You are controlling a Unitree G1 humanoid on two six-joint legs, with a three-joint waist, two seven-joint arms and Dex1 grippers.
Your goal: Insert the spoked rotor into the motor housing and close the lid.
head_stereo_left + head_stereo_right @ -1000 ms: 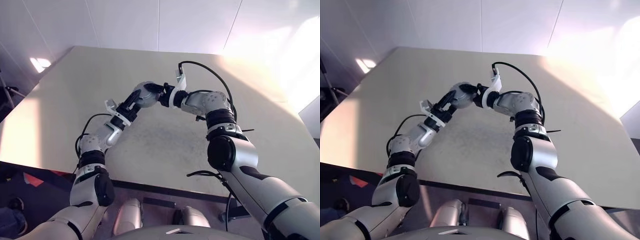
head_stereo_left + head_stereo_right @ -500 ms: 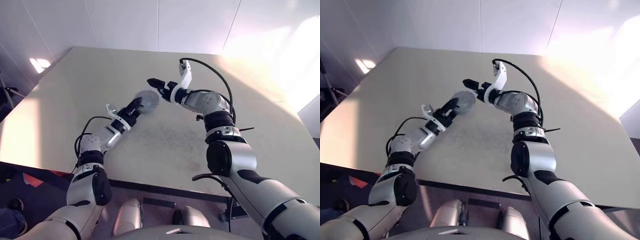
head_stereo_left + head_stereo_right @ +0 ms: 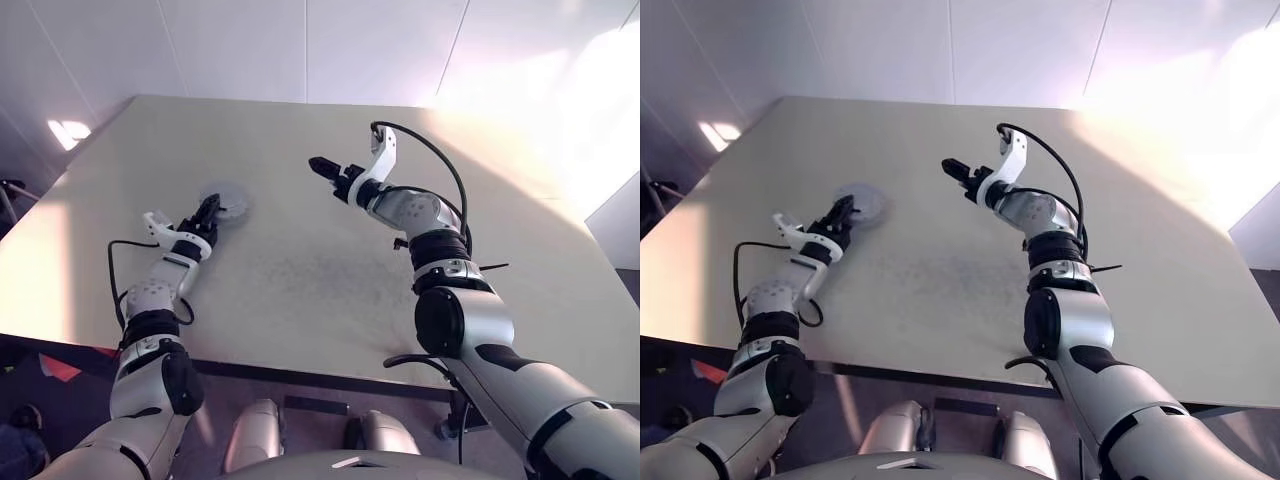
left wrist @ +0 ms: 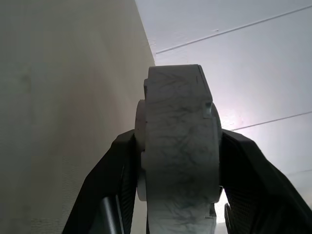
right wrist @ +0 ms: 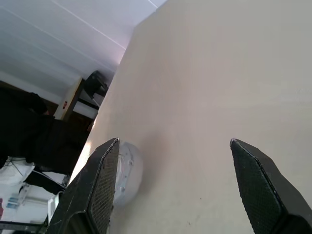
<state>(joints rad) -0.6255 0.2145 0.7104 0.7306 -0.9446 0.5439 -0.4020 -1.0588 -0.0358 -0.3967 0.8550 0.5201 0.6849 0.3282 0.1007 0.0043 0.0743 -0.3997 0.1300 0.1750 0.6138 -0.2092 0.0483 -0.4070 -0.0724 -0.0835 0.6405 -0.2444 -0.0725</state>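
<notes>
table (image 3: 300, 280): plain beige top, matte, a few faint dark scuffs around the middle, bare around the motor housing as far as visible
light: big washed-out sunny patch across the table corner and wall, far off to the right of the motor housing; small bright reflection on the opposite side of it
wall (image 3: 250, 50): white panels with thin seams, rising right behind the table's far edge, beyond the motor housing
room edge: dark cluttered corner past the table edge on the motor housing's side, seen from the right wrist view; too murky to name anything there
motor housing, closed with its lid (image 3: 230, 203) on: over the left part of the table, at the tip of the left arm; can't tell if touching the surface or just above it
motor housing looks: round, pale grey, kinda mottled and scratchy; chunky when seen edge-on from the left wrist view, with a small step along one rim
left gripper (image 3: 210, 207): clamped on the motor housing, one black finger (image 4: 107, 185) pressed on each flat face
right gripper (image 3: 320, 166): spread wide, nothing in it, up over the table well apart from the motor housing on its right side, tips pointing back toward it
</notes>
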